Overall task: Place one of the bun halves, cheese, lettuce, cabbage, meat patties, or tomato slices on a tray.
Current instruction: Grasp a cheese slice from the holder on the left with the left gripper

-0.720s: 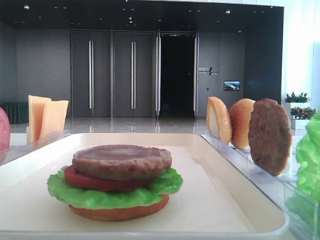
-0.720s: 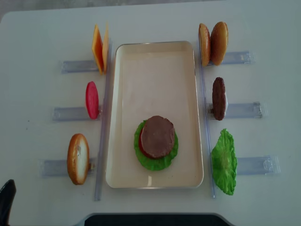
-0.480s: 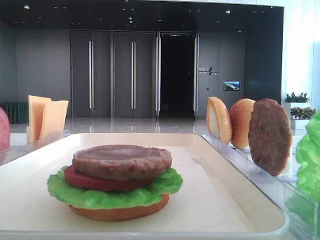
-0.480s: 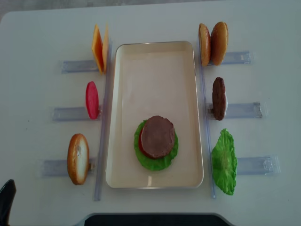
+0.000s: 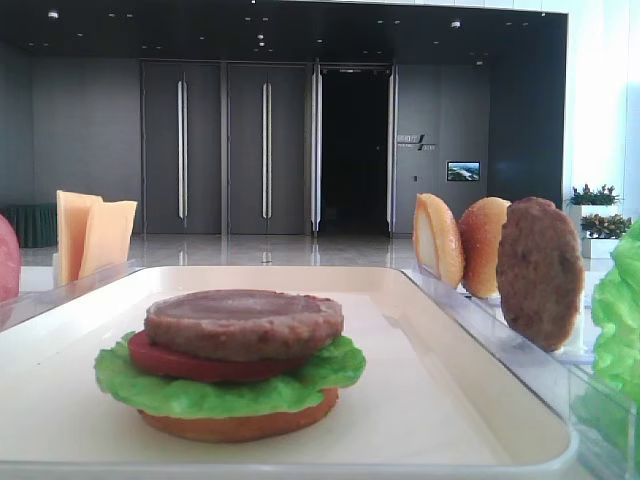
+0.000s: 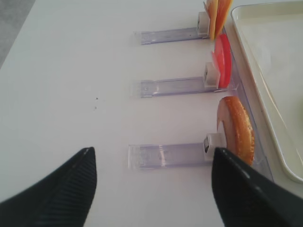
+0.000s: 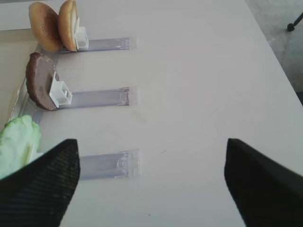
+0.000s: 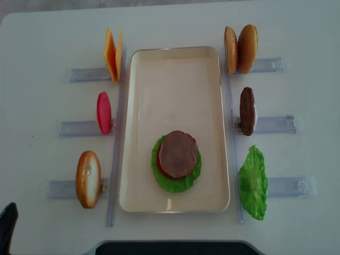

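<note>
The cream tray [image 8: 175, 69] lies mid-table and carries a stack: orange bottom bun [image 5: 240, 426], lettuce [image 5: 215, 392], tomato slice [image 5: 165, 358] and a meat patty [image 8: 178, 154] on top. In the racks on the left stand cheese [image 8: 111, 54], a tomato slice [image 8: 103, 112] and a bun half [image 8: 88, 178]. On the right stand two bun halves [image 8: 241, 49], a patty [image 8: 247, 110] and lettuce [image 8: 253, 182]. My left gripper [image 6: 151, 189] is open and empty, well above the table near the bun half [image 6: 236, 127]. My right gripper [image 7: 151, 184] is open and empty beside the lettuce [image 7: 16, 142].
Clear plastic racks [image 8: 85, 127] stick out on both sides of the tray, with long clear rails along its edges. A dark edge [image 8: 170, 247] runs along the table's near side. One black tip of the left arm [image 8: 6, 229] shows at the bottom left.
</note>
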`<state>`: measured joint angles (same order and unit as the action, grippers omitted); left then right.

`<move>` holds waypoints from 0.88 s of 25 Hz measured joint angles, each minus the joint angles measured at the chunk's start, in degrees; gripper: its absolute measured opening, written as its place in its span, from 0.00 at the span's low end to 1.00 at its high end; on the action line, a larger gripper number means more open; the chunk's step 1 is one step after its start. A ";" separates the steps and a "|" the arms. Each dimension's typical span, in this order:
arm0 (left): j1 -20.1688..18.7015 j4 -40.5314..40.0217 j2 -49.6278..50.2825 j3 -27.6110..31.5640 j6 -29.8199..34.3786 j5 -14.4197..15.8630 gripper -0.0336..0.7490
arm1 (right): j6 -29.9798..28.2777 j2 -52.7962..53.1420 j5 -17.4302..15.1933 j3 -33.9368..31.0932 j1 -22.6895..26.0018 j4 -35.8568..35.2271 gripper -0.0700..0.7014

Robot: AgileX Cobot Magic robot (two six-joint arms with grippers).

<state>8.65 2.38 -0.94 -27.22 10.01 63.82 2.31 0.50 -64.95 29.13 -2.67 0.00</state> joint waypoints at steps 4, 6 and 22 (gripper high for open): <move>0.00 0.00 0.00 0.00 0.00 0.00 0.78 | 0.00 0.00 0.00 0.00 0.00 0.00 0.86; 0.00 0.00 0.00 0.00 0.00 0.00 0.78 | 0.00 0.00 0.00 0.00 0.00 0.00 0.86; 0.00 0.00 0.00 0.00 0.00 0.00 0.78 | 0.00 0.00 0.00 0.00 0.00 0.00 0.85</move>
<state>8.65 2.38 -0.94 -27.22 10.01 63.82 2.31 0.50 -64.95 29.13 -2.67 0.00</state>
